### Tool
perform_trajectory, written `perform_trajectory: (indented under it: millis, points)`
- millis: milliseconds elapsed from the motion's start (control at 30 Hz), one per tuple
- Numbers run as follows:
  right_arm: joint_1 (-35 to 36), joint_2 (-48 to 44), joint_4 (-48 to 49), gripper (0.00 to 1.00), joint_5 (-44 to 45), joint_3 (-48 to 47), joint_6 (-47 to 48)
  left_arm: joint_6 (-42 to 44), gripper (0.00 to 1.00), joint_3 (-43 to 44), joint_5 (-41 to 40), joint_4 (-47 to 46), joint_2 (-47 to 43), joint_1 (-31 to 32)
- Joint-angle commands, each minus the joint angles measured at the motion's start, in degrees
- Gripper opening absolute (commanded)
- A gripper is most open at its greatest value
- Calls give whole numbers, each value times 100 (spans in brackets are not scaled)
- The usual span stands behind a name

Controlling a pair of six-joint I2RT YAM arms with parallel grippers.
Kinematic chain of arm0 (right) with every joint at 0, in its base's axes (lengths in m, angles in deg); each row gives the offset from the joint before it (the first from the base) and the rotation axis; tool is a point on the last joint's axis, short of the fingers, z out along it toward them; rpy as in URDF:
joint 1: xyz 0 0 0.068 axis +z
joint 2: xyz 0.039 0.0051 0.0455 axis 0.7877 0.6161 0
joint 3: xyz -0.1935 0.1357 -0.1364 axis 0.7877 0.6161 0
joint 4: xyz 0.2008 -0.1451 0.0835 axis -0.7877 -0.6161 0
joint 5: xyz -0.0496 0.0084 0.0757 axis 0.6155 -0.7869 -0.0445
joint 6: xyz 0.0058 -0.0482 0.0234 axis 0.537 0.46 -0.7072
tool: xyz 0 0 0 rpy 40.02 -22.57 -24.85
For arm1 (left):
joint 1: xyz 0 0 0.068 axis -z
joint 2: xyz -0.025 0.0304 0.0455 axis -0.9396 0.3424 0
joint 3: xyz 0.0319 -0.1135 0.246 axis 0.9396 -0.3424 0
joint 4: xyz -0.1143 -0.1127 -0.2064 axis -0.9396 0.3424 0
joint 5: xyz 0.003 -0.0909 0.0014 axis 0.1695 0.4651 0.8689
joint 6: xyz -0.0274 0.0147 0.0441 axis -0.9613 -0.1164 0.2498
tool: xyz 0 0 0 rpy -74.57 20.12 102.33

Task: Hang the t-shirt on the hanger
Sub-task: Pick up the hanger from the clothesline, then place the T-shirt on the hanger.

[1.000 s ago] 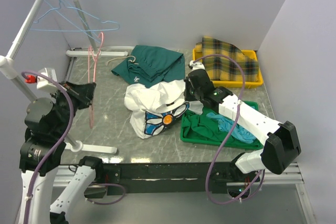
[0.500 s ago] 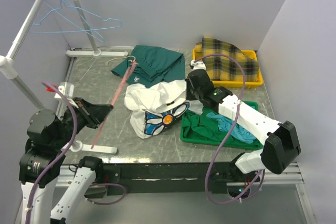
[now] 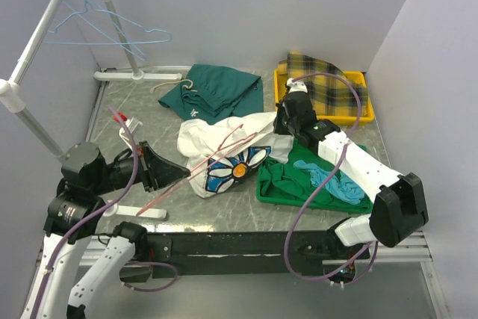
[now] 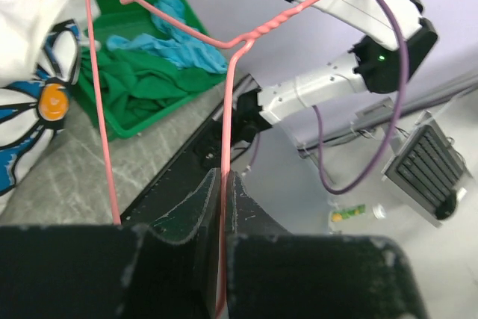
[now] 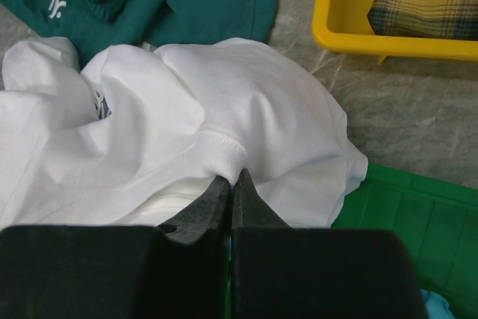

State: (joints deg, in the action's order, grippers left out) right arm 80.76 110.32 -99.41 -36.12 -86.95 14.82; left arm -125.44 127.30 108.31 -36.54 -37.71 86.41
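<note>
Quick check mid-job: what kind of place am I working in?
Probably a lab cell for garment handling: plain walls around a marble-look table, a clothes rack with blue wire hangers, bins of clothes.

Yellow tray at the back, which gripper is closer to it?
Right. The right gripper is just in front of the yellow tray, shut on the t-shirt. The left gripper is far off to the near left, holding the hanger.

One t-shirt (image 3: 216,136), one pink hanger (image 4: 263,29), one yellow tray (image 5: 326,20), one green tray (image 4: 149,117)
</note>
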Motion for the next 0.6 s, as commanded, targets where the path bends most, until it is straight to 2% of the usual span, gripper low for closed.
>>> perform_trajectory:
  millis: [0,67,367,567]
  points:
    - [-50,58,269,0,-310,-54,-91,-59,1,190,368,-447,219,71]
    - [-41,6,295,0,-381,-10,-127,30,1,190,245,-402,281,71]
    - [126,-319,234,0,-522,114,-188,-365,1,-416,472,-1824,703,71]
    - [161,-407,84,0,-451,0,-206,-462,1,-715,464,-2247,931,71]
